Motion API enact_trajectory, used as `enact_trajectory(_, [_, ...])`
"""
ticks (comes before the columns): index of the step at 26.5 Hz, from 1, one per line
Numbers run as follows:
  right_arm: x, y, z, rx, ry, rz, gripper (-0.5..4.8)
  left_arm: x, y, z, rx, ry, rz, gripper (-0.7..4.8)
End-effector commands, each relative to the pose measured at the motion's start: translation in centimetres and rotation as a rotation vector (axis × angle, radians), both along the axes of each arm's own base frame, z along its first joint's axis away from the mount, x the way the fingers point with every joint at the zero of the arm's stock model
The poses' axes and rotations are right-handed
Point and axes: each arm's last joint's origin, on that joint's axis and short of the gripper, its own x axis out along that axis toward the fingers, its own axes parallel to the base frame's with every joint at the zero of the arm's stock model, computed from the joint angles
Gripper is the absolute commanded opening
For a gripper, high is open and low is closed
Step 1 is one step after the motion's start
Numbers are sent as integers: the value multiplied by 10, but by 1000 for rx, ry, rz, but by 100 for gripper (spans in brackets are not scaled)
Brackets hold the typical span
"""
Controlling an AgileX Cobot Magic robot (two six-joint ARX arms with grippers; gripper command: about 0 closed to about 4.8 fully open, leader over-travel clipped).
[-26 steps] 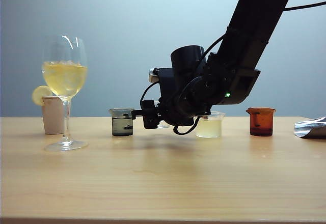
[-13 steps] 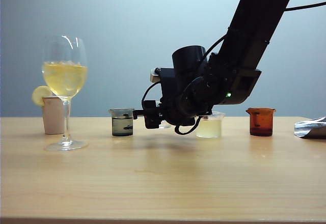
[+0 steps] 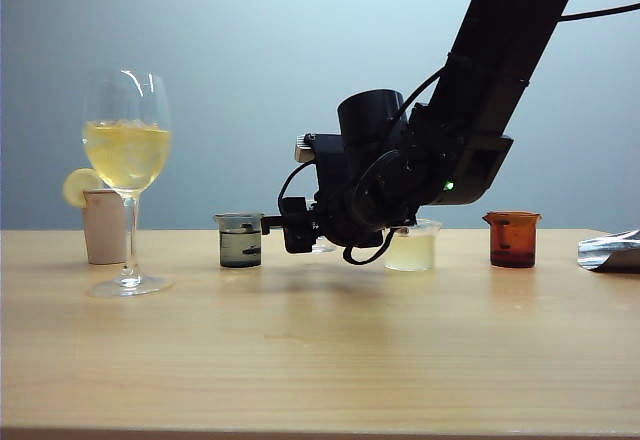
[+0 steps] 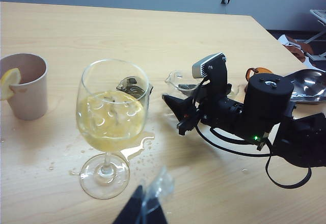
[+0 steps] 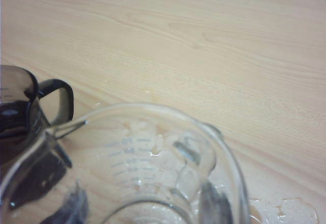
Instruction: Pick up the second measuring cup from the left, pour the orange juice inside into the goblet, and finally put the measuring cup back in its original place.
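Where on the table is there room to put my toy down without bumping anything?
Free: the wide bare front of the table, nearer than the row of cups. Crowded: the back row, from the goblet past the smoky beaker and the right gripper holding the measuring cup to the amber cup.

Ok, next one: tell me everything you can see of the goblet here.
The goblet is a tall clear stemmed glass: rounded bowl, thin stem, round foot. It stands upright on the wooden table, at the left end, before a beige cup with a lemon slice. Pale yellow juice with ice fills about half the bowl. Droplets lie around its foot. Nothing touches it: the left gripper hovers high above the table, the right gripper holds the measuring cup further right.
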Motion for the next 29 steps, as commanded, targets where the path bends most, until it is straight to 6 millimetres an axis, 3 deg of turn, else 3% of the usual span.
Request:
enact_trajectory(1, [0, 1, 4, 13, -8, 5, 133, -1, 0, 3, -6, -13, -5, -5])
enact_trajectory(10, [0, 1, 3, 26, 6, 1, 187, -1, 0, 3, -6, -13, -4, -5])
enact_trajectory(12, [0, 1, 2, 21, 13, 0, 271, -1, 0, 3, -6, -13, -4, -5])
enact_trajectory(20, [-1, 1, 0, 5, 38, 0, 281, -1, 0, 3, -5, -13, -4, -5])
enact_trajectory(23, [-1, 0, 0, 5, 38, 0, 344, -1, 0, 3, -5, -13, -4, -5])
enact_trajectory(29, [-1, 0, 0, 5, 38, 0, 353, -1, 0, 3, -5, -13, -4, -5])
